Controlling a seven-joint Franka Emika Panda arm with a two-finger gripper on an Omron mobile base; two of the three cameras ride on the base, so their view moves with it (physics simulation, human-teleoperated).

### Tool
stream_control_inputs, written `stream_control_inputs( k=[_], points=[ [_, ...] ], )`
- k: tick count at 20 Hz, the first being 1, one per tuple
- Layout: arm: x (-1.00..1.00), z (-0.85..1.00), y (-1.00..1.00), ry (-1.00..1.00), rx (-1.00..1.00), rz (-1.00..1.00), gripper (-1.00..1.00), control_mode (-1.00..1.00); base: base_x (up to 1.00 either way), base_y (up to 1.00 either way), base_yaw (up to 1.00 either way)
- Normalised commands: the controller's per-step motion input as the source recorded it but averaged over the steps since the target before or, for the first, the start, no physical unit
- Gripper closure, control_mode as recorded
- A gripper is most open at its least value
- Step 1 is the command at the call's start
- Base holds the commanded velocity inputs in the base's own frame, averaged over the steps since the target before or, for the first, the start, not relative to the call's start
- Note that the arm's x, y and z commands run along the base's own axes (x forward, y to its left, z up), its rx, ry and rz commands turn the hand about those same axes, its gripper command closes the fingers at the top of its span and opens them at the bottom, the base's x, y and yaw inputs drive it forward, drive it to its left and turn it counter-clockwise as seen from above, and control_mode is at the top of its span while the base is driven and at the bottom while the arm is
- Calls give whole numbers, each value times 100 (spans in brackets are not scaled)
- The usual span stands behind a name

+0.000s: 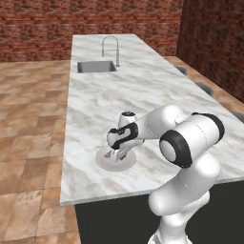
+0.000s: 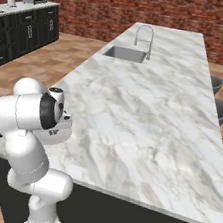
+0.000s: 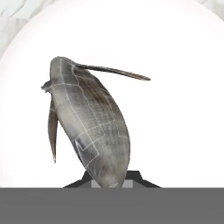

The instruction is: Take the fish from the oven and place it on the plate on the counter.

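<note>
Arm folded low over the near edge of the surface, hand pointed down at the plate.

The hand was clamped on the fish, which hung over the plate's middle. The plate sat close to the near edge of the surface; bare marble ran wide and unobstructed toward the sink. The fish looked slim and dark grey, scaled, with thin fins spread outward.
</note>
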Motion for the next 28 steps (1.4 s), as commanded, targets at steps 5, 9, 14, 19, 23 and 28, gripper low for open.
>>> stream_control_inputs(
  k=[5,9,14,19,23,28],
  points=[
    [0,0,0,0,0,0,-100,-100,0,0,0],
    [0,0,0,0,0,0,-100,-100,0,0,0],
    [0,0,0,0,0,0,-100,-100,0,0,0],
    [-2,13,0,0,0,0,-100,-100,0,0,0],
    [-30,61,-8,-1,1,0,-100,-100,0,0,0],
    [-54,85,-12,-8,7,3,-100,-100,0,0,0]
  ],
)
